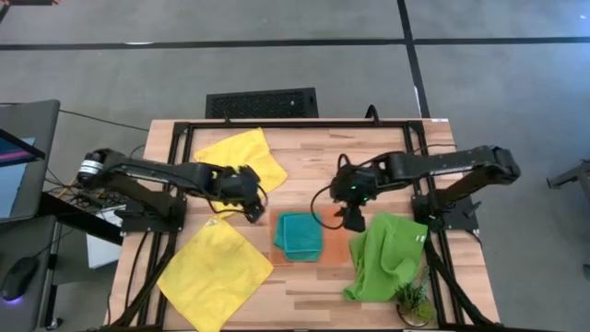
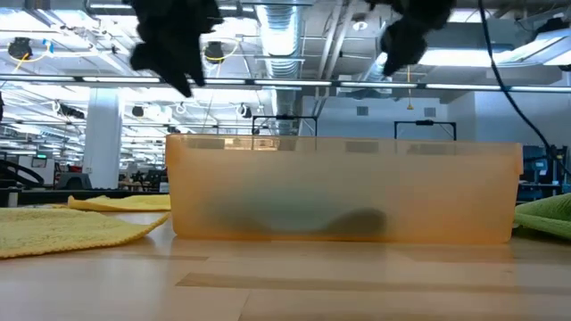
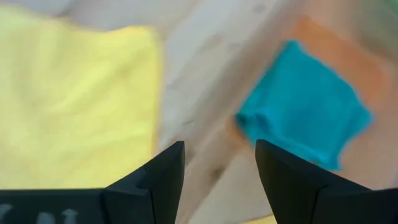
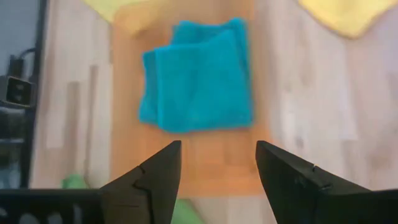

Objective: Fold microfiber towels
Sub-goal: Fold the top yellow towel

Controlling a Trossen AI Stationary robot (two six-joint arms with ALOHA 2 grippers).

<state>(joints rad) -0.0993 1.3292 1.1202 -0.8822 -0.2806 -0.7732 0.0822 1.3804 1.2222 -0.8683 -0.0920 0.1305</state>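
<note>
I have the teal towel (image 1: 300, 236) folded and lying on the orange tray (image 1: 337, 245), so both grippers hang above with jaws apart, holding nothing. The left gripper (image 1: 249, 196) hovers near the yellow towels (image 1: 214, 270), one of them probably my next pick, the right gripper (image 1: 354, 219) beside the crumpled green towel (image 1: 387, 254).

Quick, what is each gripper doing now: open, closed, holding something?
Left gripper: open, empty, above the table.
Right gripper: open, empty, above the teal towel.
</note>
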